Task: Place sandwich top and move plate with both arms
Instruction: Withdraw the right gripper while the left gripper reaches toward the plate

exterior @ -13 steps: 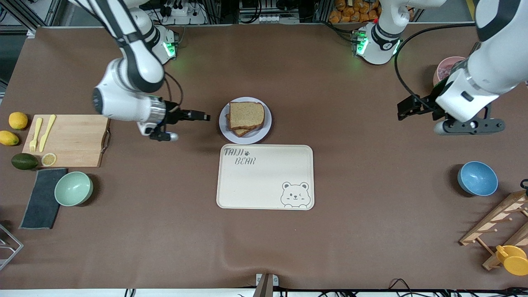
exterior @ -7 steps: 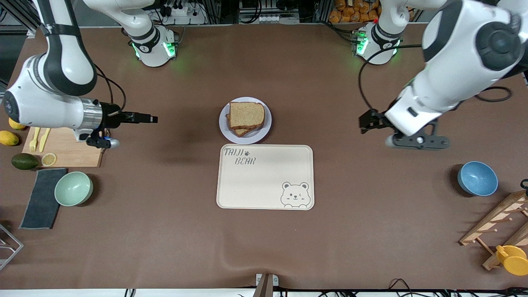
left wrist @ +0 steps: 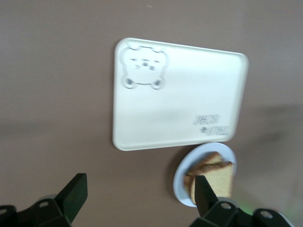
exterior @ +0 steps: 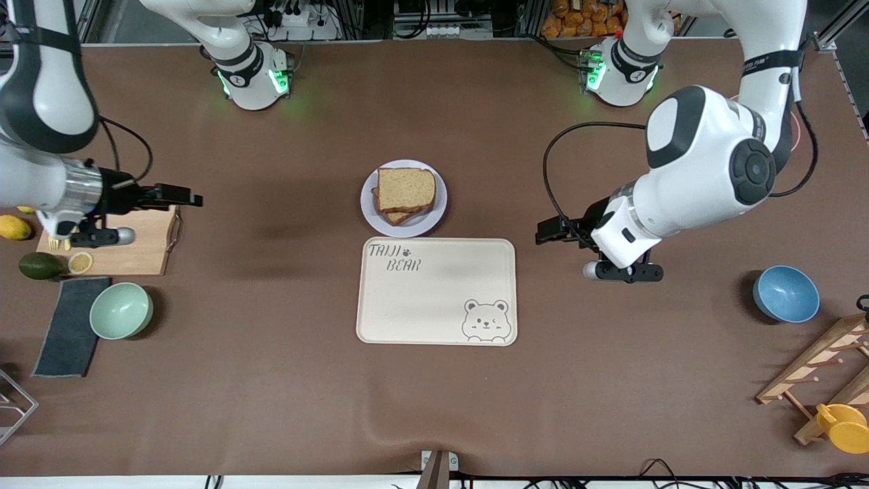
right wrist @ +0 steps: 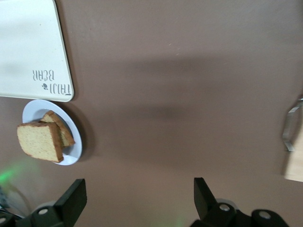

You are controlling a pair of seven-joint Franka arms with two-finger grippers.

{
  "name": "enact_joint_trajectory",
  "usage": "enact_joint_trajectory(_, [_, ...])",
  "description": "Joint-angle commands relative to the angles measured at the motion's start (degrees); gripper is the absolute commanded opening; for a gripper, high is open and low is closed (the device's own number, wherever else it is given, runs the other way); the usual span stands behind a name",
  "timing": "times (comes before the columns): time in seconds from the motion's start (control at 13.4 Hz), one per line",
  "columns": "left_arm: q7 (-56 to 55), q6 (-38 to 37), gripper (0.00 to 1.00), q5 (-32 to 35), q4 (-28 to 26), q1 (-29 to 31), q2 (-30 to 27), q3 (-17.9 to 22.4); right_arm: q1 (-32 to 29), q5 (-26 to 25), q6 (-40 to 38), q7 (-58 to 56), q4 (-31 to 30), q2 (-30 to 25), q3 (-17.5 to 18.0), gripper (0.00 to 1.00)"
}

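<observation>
The sandwich top (exterior: pixel 406 188), a plain brown bread slice, lies on a stack of bread on the small round pale plate (exterior: pixel 438 199) at the table's middle. Plate (left wrist: pixel 182 176) and bread (left wrist: pixel 221 176) show in the left wrist view, and plate (right wrist: pixel 72 124) and bread (right wrist: pixel 40 140) in the right wrist view. My left gripper (exterior: pixel 541 235) hangs open and empty over bare table beside the tray, toward the left arm's end (left wrist: pixel 139 191). My right gripper (exterior: pixel 194 199) is open and empty at the cutting board's handle edge (right wrist: pixel 137 194).
A cream bear tray (exterior: pixel 436 291) lies just nearer the camera than the plate. At the right arm's end are a cutting board (exterior: pixel 129 244) with yellow cutlery, lemons, an avocado (exterior: pixel 39 265), a green bowl (exterior: pixel 121 310) and a dark cloth. At the left arm's end are a blue bowl (exterior: pixel 785 293) and a wooden rack (exterior: pixel 818 370).
My right gripper has drawn back from beside the plate to the cutting board. My left gripper has swung in from its end of the table toward the tray. Both stayed open.
</observation>
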Motion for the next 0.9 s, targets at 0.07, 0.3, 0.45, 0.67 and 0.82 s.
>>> enact_joint_trajectory(0.07, [12.8, 5.5, 1.0, -6.1, -8.2, 3.7, -0.9, -0.3, -2.9, -4.8, -5.2, -0.4, 5.3, -3.4, 1.1, 1.0])
enact_joint_trajectory(0.3, [22.9, 8.3, 1.0, -13.4, -15.8, 5.8, -1.2, -0.3, -3.0, -7.4, -3.1, 4.0, 7.6, -7.0, 1.2, 1.0])
enact_joint_trajectory(0.45, [28.1, 9.2, 1.0, -18.5, -20.0, 5.8, -1.4, -0.3, -2.5, -10.2, -2.5, 6.1, 12.5, -6.7, 3.2, 1.0])
enact_joint_trajectory(0.67, [42.4, 9.3, 1.0, -34.0, -26.1, 5.9, 0.7, -0.4, -2.0, -10.7, -1.1, 6.7, 13.9, -6.3, 3.6, 1.0])
enact_joint_trajectory(0.82, [49.7, 9.3, 1.0, -43.7, -30.0, 5.0, 1.9, -0.4, -1.8, -12.1, 3.0, 6.7, 13.8, -6.0, 4.1, 1.0])
